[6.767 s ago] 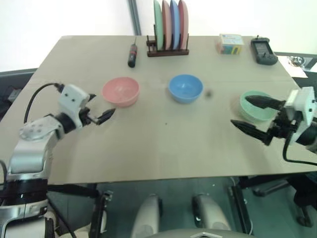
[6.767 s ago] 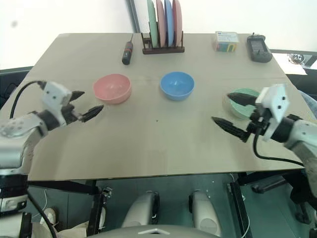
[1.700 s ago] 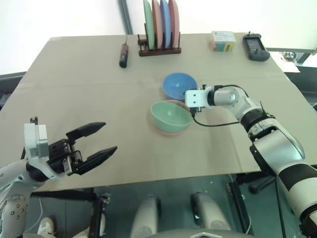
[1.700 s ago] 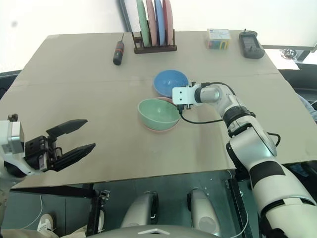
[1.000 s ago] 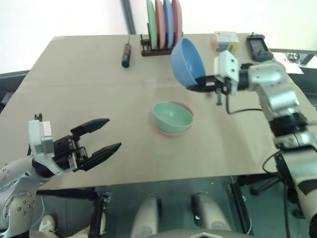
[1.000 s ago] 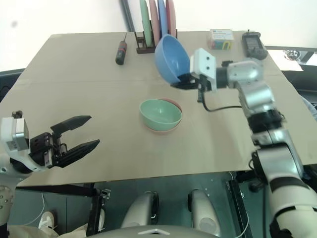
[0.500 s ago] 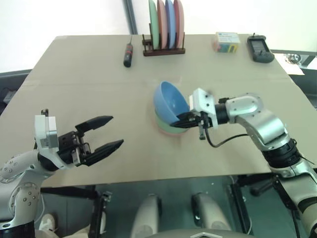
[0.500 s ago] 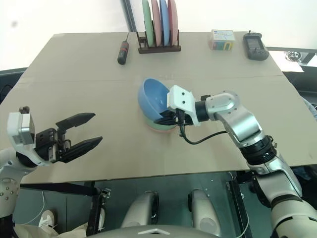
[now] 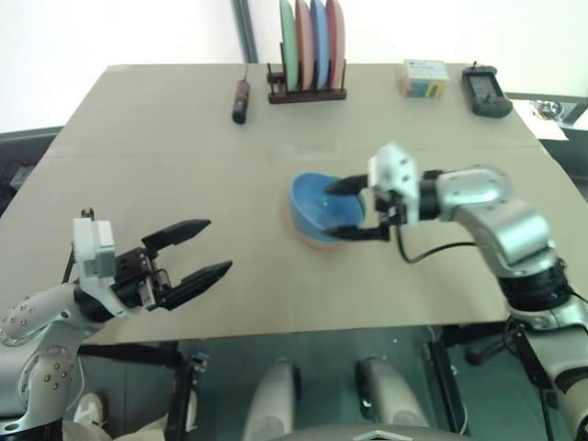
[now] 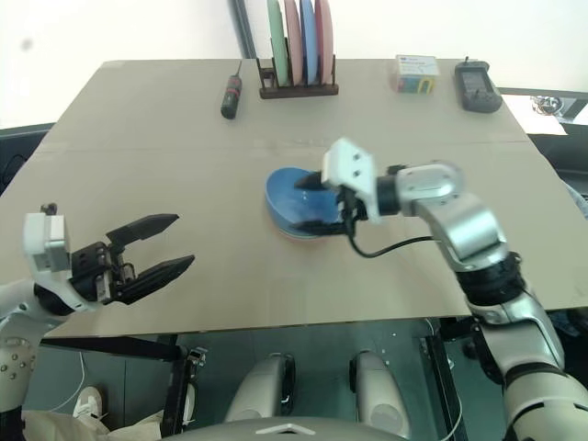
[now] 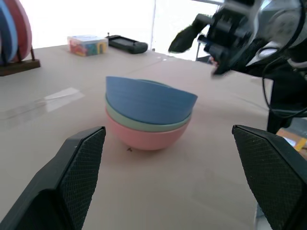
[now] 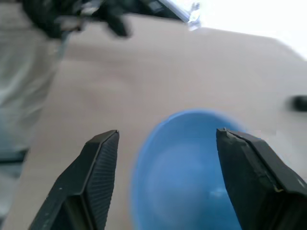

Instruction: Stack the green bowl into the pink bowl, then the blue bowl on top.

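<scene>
1. blue bowl [image 11: 149, 100]: nested atop green bowl [image 11: 144, 123] in pink bowl [image 11: 144, 137], mid-desk [image 9: 147, 119].
2. right claw [image 9: 354, 209]: wide, straddling the rim; withdrawing could snag and tip it.
3. left claw [image 9: 204, 248]: wide, empty, well apart.

I see sky-blue bowl [image 11: 149, 100] topmost, mint-green bowl [image 11: 144, 125] band beneath, salmon-pink bowl [image 11: 144, 139] lowest. Tan table [image 9: 165, 138]. Rack plates [image 9: 312, 43] at 12 o'clock: green, pink, blue, pink. Gripper fingers [image 9: 188, 230] black, textured.

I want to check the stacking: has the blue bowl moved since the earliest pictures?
Yes. The blue bowl left its spot below the plate rack and came toward the table's near edge, now nested on the green bowl.
</scene>
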